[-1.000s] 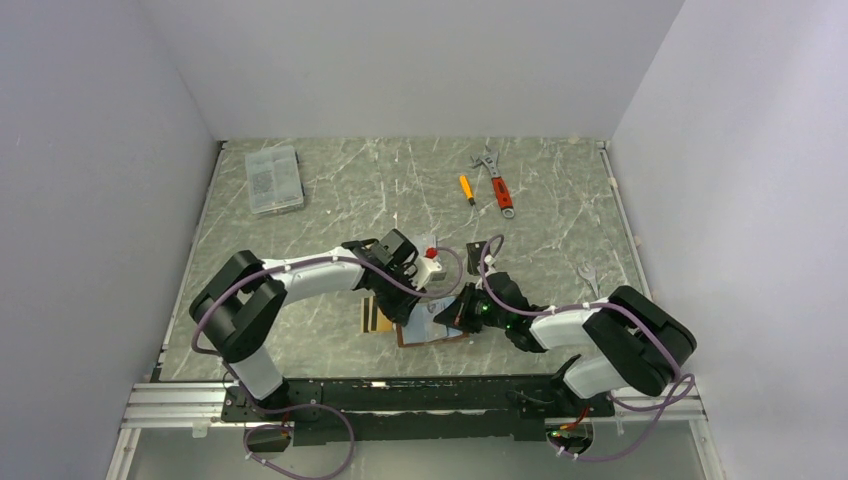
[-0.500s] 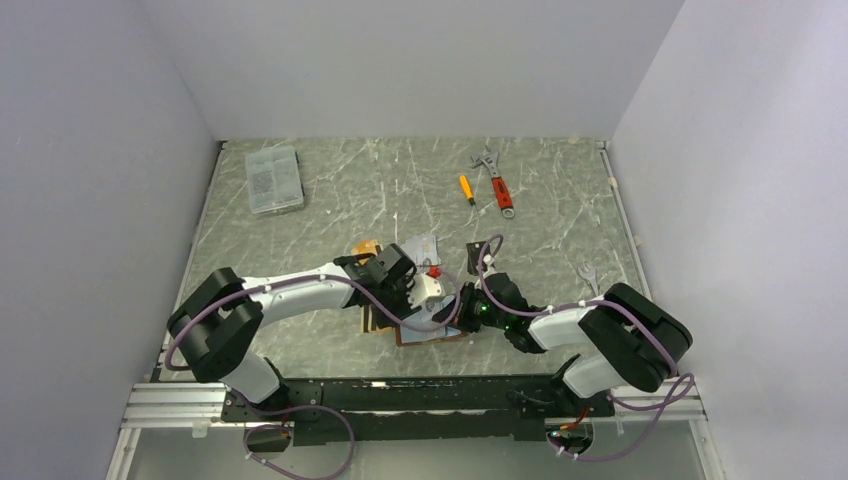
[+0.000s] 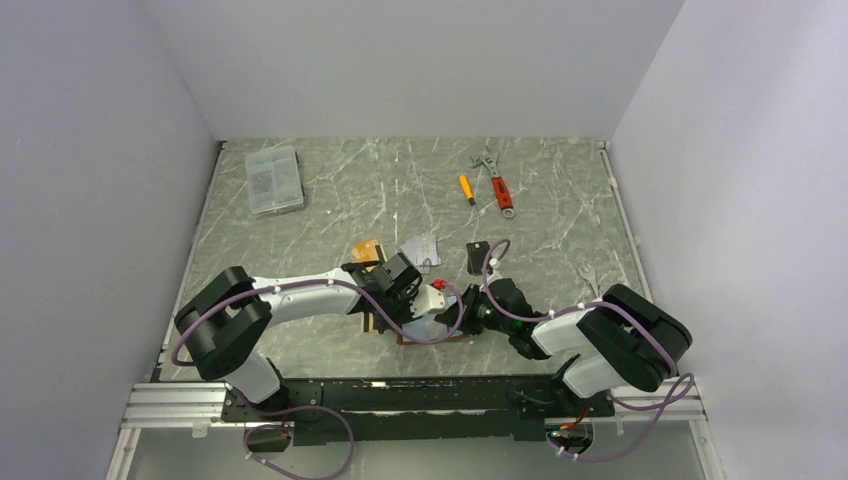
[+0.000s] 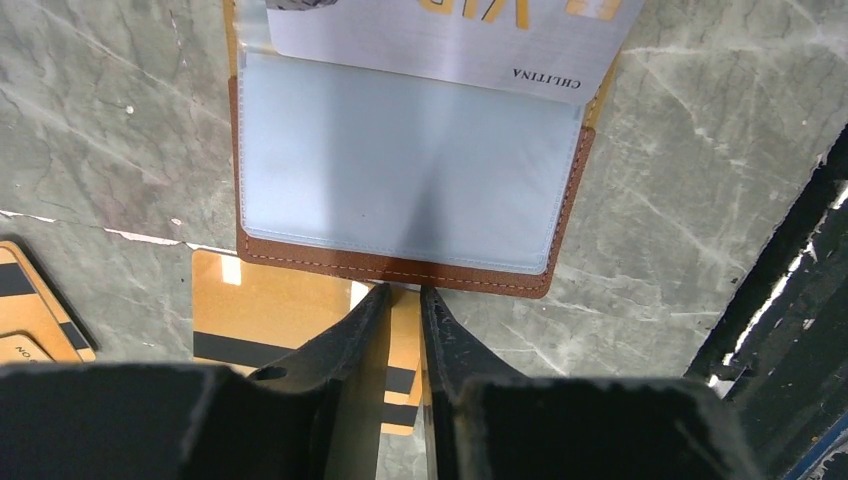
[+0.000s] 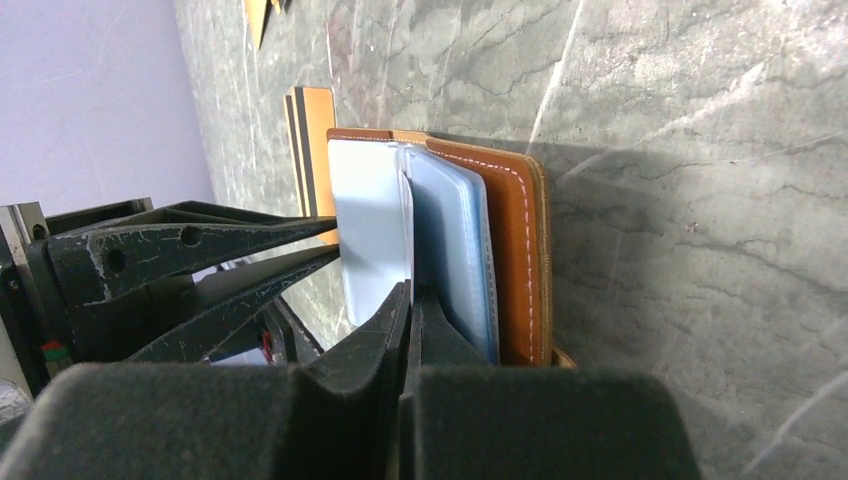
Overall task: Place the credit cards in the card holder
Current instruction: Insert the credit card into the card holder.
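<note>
From above, the tan-brown leather folding card holder (image 3: pixel 432 339) lies open on the grey marbled surface (image 3: pixel 330 200), near the arms' bases and mostly hidden beneath both wrists. The left end effector (image 3: pixel 428 312) reaches it from the left and the right end effector (image 3: pixel 466 314) from the right. Just beyond them lie an orange-gold plastic card (image 3: pixel 368 249) and a silver-grey printed card (image 3: pixel 420 247). Far off are a clear plastic parts box (image 3: pixel 273 178) at the left, and a yellow-handled screwdriver (image 3: pixel 466 189) beside a red-handled adjustable wrench (image 3: pixel 497 182) at the right.

The left wrist view shows the card holder (image 4: pixel 400 268) just past the left end effector (image 4: pixel 403 292). Its fingers stand slightly apart with nothing between them, tips at the holder's near brown edge (the top sleeve there looks empty). A gold card with black magnetic stripes (image 4: pixel 270 315) lies under that edge and under the fingers. A white-silver card with orange lettering (image 4: pixel 450 40) covers the holder's far end, and another striped card (image 4: pixel 30 320) lies at the left.

In the right wrist view, the right end effector (image 5: pixel 410 300) is clenched on one clear sleeve leaf of the card holder (image 5: pixel 515 240). The left end effector (image 5: pixel 335 240) stands at the sleeve's left edge, and the striped gold card (image 5: pixel 312 150) lies beyond.
</note>
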Robot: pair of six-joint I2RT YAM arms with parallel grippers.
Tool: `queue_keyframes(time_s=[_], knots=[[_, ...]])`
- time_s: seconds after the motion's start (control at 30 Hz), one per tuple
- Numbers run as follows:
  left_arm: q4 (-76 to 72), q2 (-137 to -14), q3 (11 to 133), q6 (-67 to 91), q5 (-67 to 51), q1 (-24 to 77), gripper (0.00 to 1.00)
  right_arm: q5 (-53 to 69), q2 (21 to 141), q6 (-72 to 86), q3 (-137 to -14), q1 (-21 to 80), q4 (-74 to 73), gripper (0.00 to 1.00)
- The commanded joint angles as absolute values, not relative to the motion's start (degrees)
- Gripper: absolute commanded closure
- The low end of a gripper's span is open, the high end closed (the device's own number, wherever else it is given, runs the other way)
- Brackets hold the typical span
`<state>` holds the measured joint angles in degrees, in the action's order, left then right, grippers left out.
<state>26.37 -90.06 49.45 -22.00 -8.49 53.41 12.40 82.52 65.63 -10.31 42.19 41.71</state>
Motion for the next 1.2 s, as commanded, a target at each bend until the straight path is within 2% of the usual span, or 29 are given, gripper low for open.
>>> queue_keyframes(time_s=[0.0, 0.33, 0.77, 1.17], knots=[[25.6, -89.9, 51.0, -22.7, -8.8, 54.5, 0.78, 10.0, 81.4, 65.0, -9.1, 42.3, 41.5, 1.0], [27.4, -90.3, 52.9, -22.7, -8.4, 55.2, 0.8, 8.1, 75.4, 64.7, -8.0, 40.5, 39.0, 1.0], [27.2, -93.3, 52.8, -23.0, -8.4, 56.5, 0.84, 6.6, 85.2, 68.7, -8.2, 41.4, 49.9, 1.0], [27.8, -94.2, 53.1, -23.3, -7.8, 57.7, 0.88, 7.4, 85.9, 67.8, -9.0, 43.5, 47.5, 1.0]])
